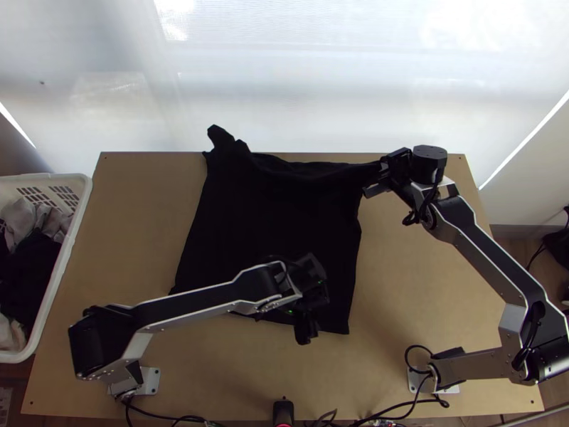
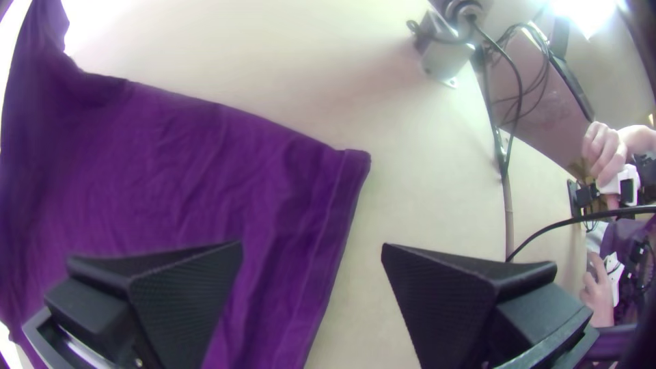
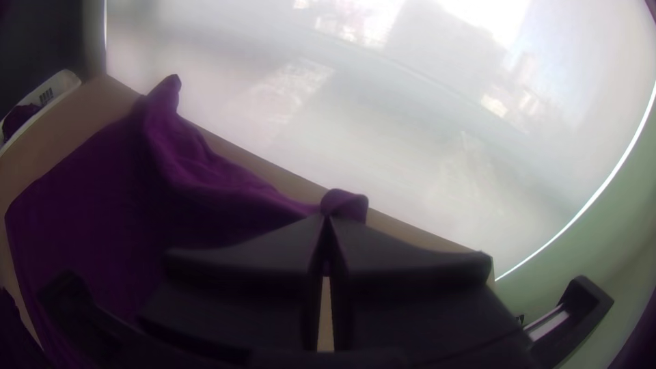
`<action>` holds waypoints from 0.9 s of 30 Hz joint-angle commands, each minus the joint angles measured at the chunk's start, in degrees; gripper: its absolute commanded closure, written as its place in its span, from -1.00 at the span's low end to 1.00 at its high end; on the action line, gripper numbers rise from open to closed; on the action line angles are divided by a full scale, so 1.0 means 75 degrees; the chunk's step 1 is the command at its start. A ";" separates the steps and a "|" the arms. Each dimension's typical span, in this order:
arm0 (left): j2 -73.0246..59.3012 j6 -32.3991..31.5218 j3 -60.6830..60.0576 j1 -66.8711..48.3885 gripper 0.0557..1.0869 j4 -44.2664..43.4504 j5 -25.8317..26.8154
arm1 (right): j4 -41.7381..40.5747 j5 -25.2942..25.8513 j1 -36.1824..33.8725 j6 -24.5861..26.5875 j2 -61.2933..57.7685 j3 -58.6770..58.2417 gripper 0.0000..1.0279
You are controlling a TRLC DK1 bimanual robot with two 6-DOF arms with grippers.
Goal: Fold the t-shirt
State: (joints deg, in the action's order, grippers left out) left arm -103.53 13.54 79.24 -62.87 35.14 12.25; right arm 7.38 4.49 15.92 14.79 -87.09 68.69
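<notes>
Over there the shirt (image 1: 274, 220) lies mostly spread on the table (image 1: 405, 285), rumpled along the table's far edge, where the right gripper (image 3: 326, 219) has its fingers clamped on one end of it. The left gripper (image 2: 312, 246), fingers well apart, hangs by the hem (image 2: 338, 225) on the table's near side, much the closer arm. The hem's corner (image 2: 357, 161) lies off toward the right arm's base, so I'd guess it should slide that way before pinching
</notes>
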 commanded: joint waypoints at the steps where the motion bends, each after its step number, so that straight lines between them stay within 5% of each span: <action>1: -0.0775 -0.0106 0.0696 -0.0594 -0.90 -0.0021 -0.0005 | 0.0001 -0.0001 0.0068 -0.0050 0.0010 -0.0041 0.95; 18: -0.2134 -0.0481 0.1962 -0.0934 -0.82 -0.0161 -0.0016 | -0.0034 -0.0001 0.0057 -0.0073 0.0104 -0.0123 0.95; 27: -0.2474 -0.0352 0.2032 -0.0922 0.27 0.0120 0.0042 | -0.0046 -0.0001 -0.0037 -0.0108 0.0186 -0.0076 0.95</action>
State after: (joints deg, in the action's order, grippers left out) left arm -119.98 10.33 93.60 -69.71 34.96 12.29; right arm 7.11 4.47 16.10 14.13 -86.02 67.81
